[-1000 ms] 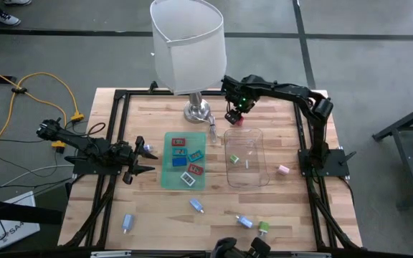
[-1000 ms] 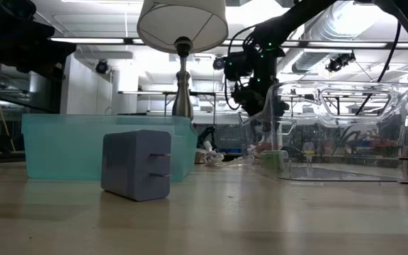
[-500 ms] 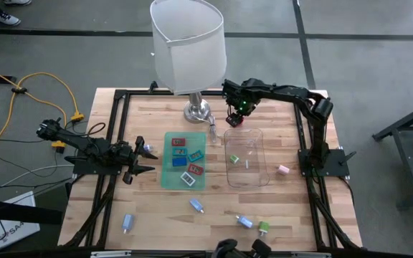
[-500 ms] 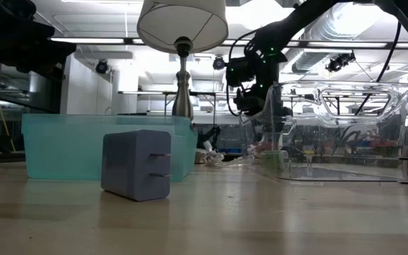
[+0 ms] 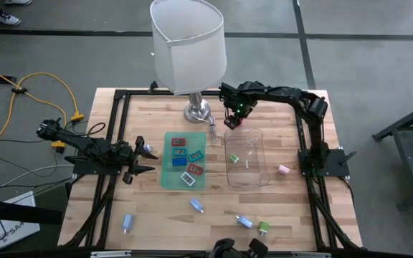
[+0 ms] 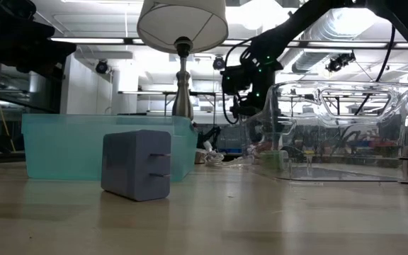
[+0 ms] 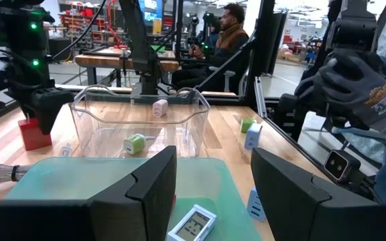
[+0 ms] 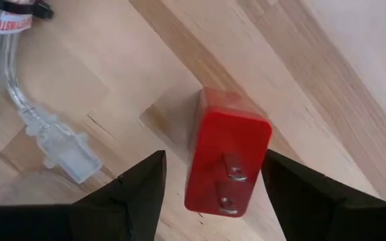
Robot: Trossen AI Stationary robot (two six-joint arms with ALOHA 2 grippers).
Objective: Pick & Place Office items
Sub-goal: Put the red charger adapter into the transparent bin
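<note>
Right claw (image 5: 231, 122) hangs at the far side of the worktop (image 5: 142, 208), between the lamp base (image 5: 197, 111) and the far end of the clear tray (image 5: 247, 158). Its fingers (image 8: 129, 194) are spread wide, one on each side of a red plug block (image 8: 226, 154) that stands on the bare wood with its two prongs facing up toward the wrist camera. The fingers do not touch it; nothing is held. A clear cable connector (image 8: 59, 144) lies on the wood just beside the block.

Left claw (image 5: 143, 159) waits raised at the left edge of the worktop, pointing at the green bin (image 5: 167, 175). Its fingers (image 7: 146, 184) stand apart with nothing between them.

Office items, by place:
- In the green bin: red, blue and teal flat pieces (image 5: 185, 159), about six, in a loose column.
- Inside the clear tray: a small green piece (image 5: 234, 159) and a pale one (image 5: 247, 163).
- On bare wood right of the tray: a pink piece (image 5: 283, 170).
- Near the front edge: a light blue piece (image 5: 196, 206), another (image 5: 244, 221) touching or just beside a green one (image 5: 263, 227), and one more light blue (image 5: 127, 223) toward the left front.

The low view has a grey-blue plug block (image 6: 136, 164) close to the lens.

A gloved hand (image 7: 357, 87) shows beyond the worktop's edge in the left wrist view; a seated person (image 7: 223, 33) further back.
</note>
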